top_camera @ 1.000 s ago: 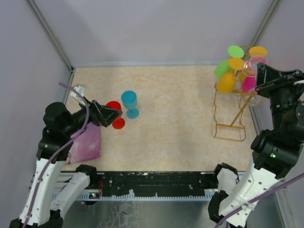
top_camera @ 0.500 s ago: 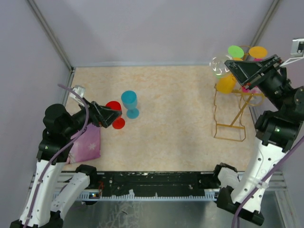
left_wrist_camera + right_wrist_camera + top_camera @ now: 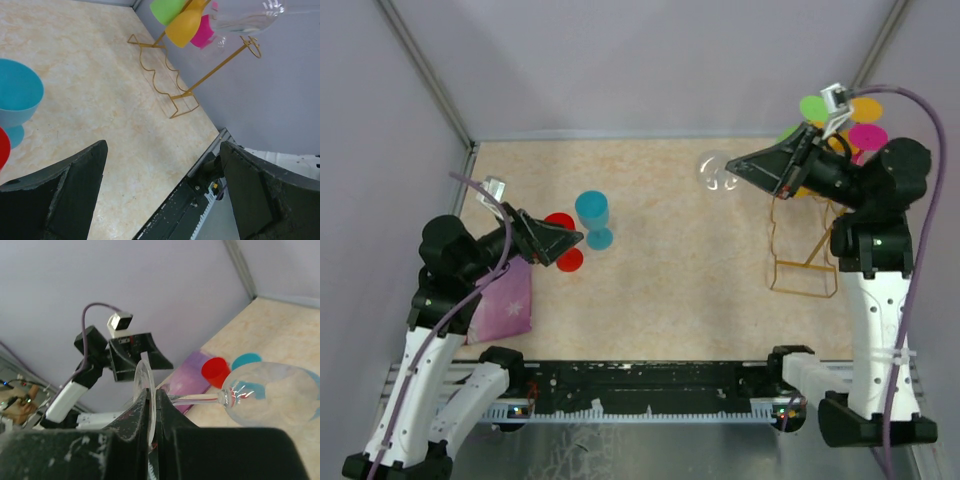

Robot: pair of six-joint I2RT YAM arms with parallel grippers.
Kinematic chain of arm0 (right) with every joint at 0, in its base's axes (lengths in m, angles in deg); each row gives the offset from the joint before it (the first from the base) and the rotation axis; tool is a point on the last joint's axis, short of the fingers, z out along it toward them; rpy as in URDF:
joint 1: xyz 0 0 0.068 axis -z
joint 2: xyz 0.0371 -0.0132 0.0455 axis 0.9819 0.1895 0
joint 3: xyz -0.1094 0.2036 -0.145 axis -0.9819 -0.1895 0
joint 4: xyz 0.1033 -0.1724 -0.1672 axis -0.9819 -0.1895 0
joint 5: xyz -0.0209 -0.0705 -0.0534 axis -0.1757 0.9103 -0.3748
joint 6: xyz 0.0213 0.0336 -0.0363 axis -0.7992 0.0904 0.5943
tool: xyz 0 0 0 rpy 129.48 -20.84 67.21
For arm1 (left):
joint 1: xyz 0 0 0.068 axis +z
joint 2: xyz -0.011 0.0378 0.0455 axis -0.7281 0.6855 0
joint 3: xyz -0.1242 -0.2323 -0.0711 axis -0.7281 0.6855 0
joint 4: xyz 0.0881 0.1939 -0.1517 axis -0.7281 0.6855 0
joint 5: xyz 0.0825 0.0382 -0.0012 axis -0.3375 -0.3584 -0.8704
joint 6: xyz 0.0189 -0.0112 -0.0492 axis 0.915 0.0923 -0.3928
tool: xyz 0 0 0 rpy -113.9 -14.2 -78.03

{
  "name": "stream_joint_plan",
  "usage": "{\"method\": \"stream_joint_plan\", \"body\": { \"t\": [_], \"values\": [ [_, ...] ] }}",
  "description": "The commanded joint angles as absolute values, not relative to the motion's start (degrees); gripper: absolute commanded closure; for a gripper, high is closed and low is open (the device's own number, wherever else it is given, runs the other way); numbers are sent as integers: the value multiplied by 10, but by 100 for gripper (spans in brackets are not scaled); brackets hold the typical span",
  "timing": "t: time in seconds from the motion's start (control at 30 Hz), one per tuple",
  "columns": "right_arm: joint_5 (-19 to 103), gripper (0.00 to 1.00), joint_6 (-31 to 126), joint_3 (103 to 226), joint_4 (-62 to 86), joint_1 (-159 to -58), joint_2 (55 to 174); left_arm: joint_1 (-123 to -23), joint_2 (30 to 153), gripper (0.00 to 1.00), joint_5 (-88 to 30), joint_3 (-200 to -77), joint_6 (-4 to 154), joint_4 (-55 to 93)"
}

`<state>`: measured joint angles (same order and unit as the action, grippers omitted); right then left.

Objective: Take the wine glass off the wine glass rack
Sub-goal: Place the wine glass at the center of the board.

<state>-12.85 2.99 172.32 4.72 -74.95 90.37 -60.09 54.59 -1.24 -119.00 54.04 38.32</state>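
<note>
the glass (image 3: 717, 172) is held by its foot in the right gripper (image 3: 738, 170), just left of the rack (image 3: 807, 262), stem slanted and bowl pointed down and toward the back of the table, the wide-spread left gripper (image 3: 568, 238), seen well apart.

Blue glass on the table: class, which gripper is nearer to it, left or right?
Left. The left gripper sits open close beside the blue glass, by the red glass. The right gripper is across the table beside the gold rack, shut on a clear wine glass.
</note>
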Motion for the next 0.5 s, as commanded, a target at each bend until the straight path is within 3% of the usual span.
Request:
{"method": "stream_joint_plan", "body": {
  "t": [0.0,0.2,0.47],
  "values": [
    [-29,100,174,1748,-52,-873,936,-599,552,1,30,-1184,506,332],
    [47,100,290,1757,-100,-1034,991,-599,551,2,78,-1168,445,259],
    [65,100,343,1736,-94,-1104,1030,-614,557,4,108,-1119,360,158]
  ]
}}
